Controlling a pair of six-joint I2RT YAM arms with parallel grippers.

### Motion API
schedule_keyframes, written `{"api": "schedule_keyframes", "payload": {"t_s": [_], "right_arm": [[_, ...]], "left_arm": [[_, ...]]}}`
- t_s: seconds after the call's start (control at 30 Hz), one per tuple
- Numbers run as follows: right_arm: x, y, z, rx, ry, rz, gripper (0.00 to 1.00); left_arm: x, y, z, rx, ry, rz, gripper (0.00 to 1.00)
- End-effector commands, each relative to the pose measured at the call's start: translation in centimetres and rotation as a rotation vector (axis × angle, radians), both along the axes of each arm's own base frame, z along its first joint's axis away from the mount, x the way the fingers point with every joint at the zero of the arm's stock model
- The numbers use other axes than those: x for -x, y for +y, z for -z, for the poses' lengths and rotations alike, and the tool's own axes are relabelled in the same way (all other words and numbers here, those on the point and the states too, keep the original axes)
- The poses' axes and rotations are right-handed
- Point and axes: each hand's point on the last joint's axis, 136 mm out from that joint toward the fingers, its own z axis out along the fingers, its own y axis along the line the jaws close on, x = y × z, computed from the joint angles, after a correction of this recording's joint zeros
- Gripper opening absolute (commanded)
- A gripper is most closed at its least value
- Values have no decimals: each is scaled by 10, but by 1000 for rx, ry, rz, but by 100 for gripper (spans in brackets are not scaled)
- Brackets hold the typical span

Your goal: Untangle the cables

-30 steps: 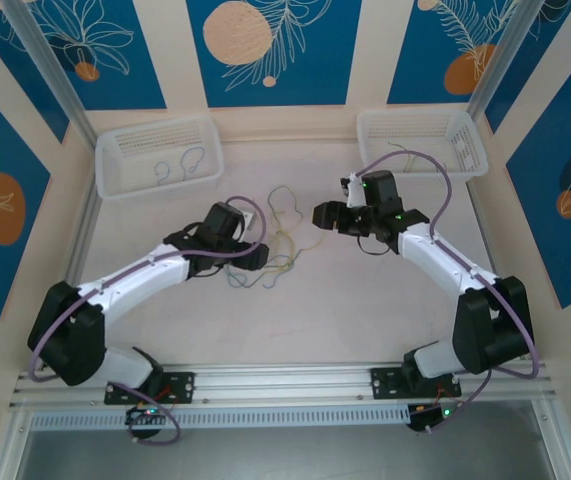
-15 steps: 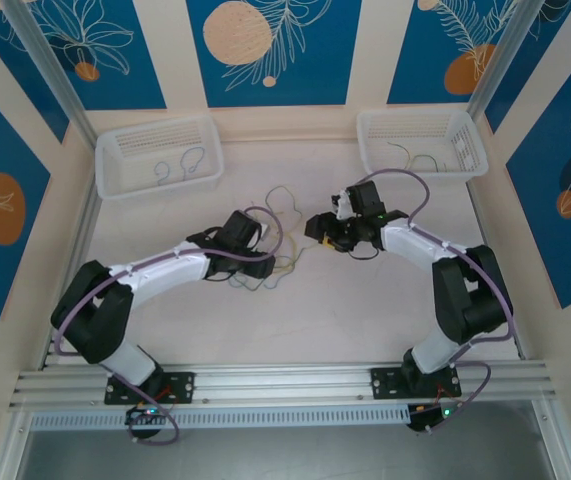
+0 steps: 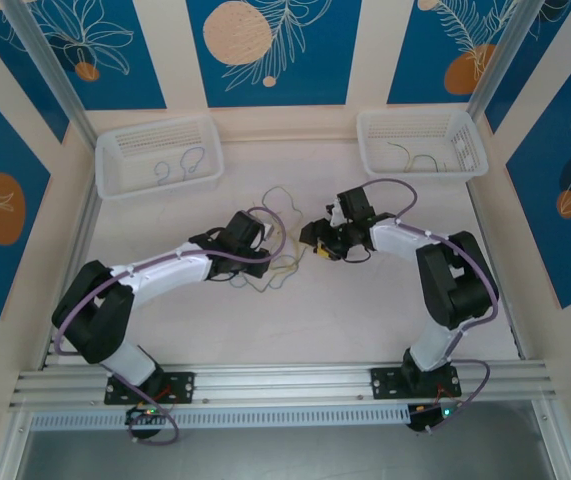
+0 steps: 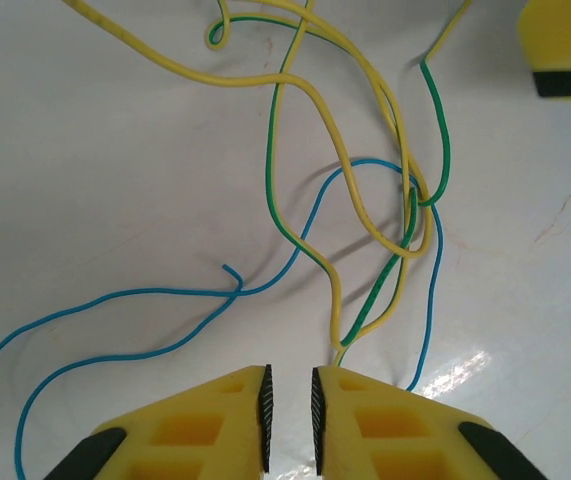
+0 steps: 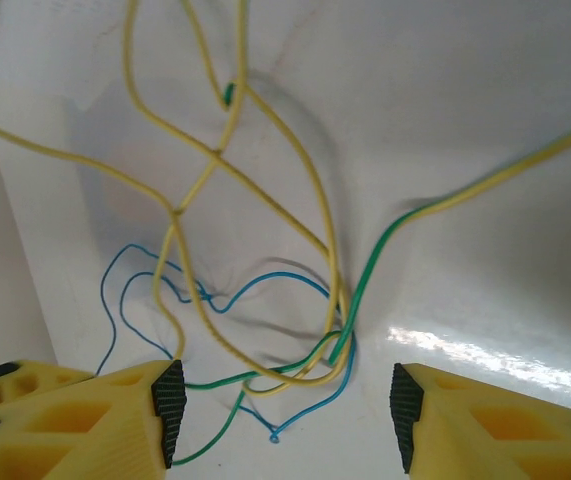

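Observation:
The cables (image 3: 281, 262) lie tangled on the white table between my two grippers. In the left wrist view, a blue wire (image 4: 115, 296), a green wire (image 4: 273, 150) and yellow wires (image 4: 355, 150) cross just ahead of my left gripper (image 4: 290, 385). Its jaws stand a narrow gap apart with nothing between the pads, and a yellow and a green wire end run under its right fingertip. My right gripper (image 5: 285, 400) stands wide open, low over the knot. Green (image 5: 375, 260), yellow (image 5: 295, 170) and blue (image 5: 285, 275) strands lie between its fingers (image 5: 168, 410).
A white basket (image 3: 115, 175) at the back left holds a blue wire. Another white basket (image 3: 470, 150) at the back right holds pale wires. The two grippers (image 3: 268, 254) (image 3: 315, 240) face each other closely across the tangle.
My left jaws have closed from wide to a narrow gap, and the left arm has reached further right into the tangle. The right gripper has moved left and down toward the knot.

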Motion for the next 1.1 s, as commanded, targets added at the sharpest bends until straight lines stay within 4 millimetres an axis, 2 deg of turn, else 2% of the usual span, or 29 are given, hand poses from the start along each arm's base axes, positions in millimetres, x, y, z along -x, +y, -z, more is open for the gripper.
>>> {"api": "schedule_keyframes", "payload": {"t_s": [0.0, 0.13, 0.3, 0.43, 0.57, 0.77, 0.83, 0.87, 0.93, 1.07], "right_arm": [[5, 6, 11, -15, 39, -2, 58], [2, 11, 15, -22, 34, -12, 55], [-2, 17, 28, -19, 56, -19, 45], [-5, 21, 33, -24, 57, -21, 33], [-6, 21, 32, -19, 49, -21, 15], [-4, 20, 21, -21, 18, -29, 1], [-2, 20, 15, -13, 4, -35, 0], [-1, 20, 11, -7, -5, -38, 0], [1, 18, -1, 0, -33, -42, 0], [3, 17, -31, 6, -103, -57, 0]], "left_arm": [[-5, -11, -24, 43, -55, 6, 20], [-4, -10, -25, 36, -57, 5, 21], [-3, -12, -28, 43, -69, 13, 21], [-3, -12, -28, 39, -71, 10, 23], [-1, -9, -28, 31, -78, 4, 25], [-3, 2, -31, 8, -110, -41, 47], [-5, 10, -33, -8, -128, -75, 58], [-6, 12, -35, -10, -138, -86, 60], [-8, 18, -39, -16, -159, -112, 72], [-10, 23, -49, -11, -204, -130, 75]]}}
